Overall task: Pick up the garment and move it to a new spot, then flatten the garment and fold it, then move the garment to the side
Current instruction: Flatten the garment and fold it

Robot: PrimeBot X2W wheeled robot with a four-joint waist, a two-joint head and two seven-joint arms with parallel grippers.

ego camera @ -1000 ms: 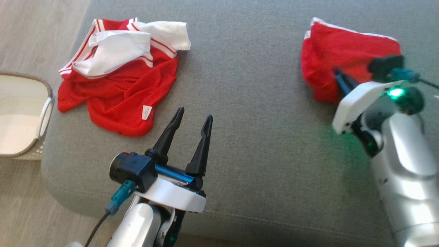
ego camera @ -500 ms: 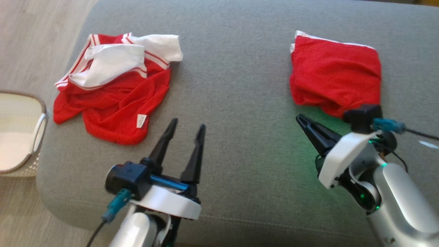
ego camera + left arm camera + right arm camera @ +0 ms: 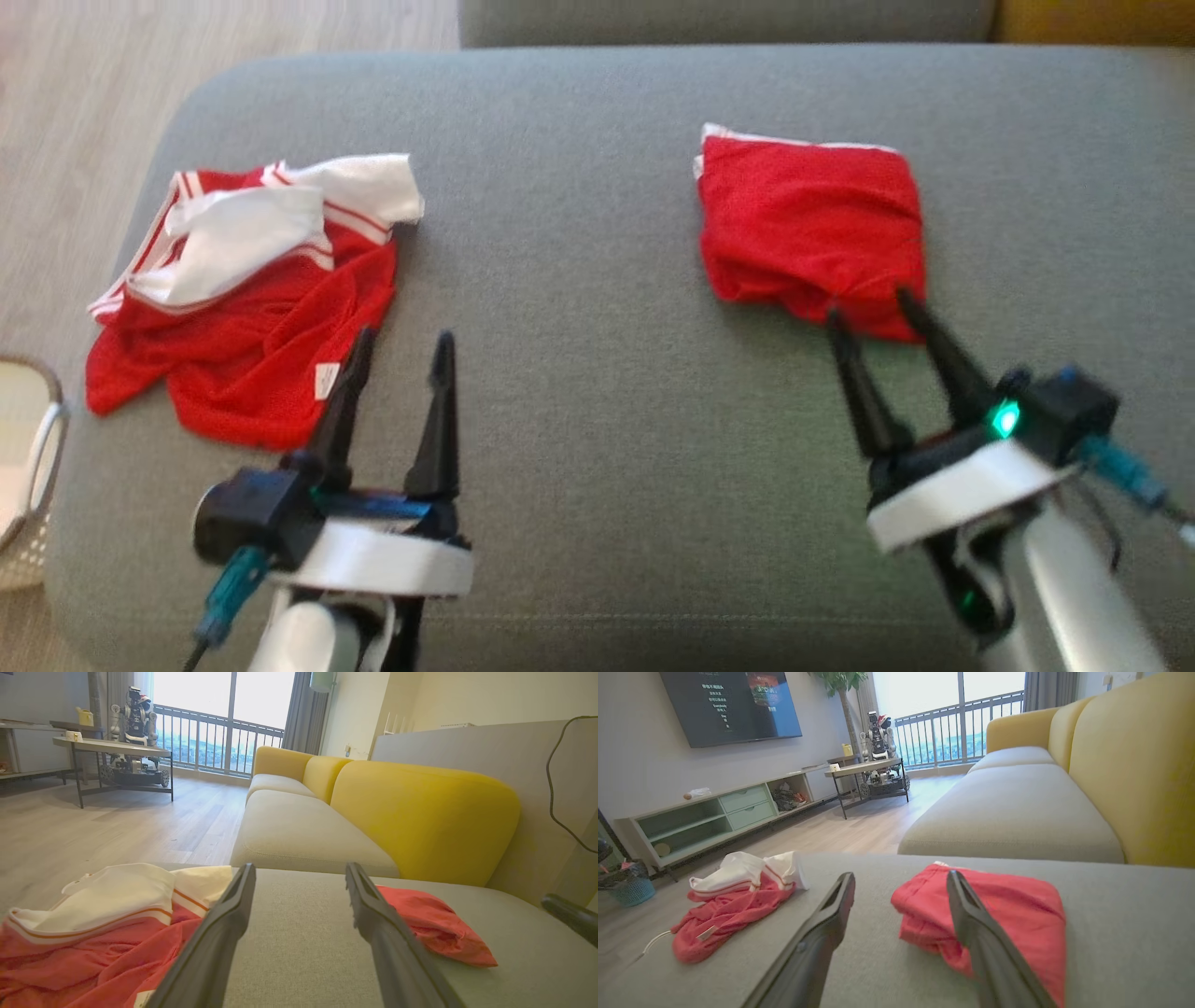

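Folded red garment (image 3: 810,229) lies on the right side of the grey sofa cushion (image 3: 579,280), with the right pincer (image 3: 868,306) spread wide and empty, tips at its near edge. Left pincer (image 3: 403,338), also wide, holds nothing beside the crumpled red-and-white garment (image 3: 243,317).
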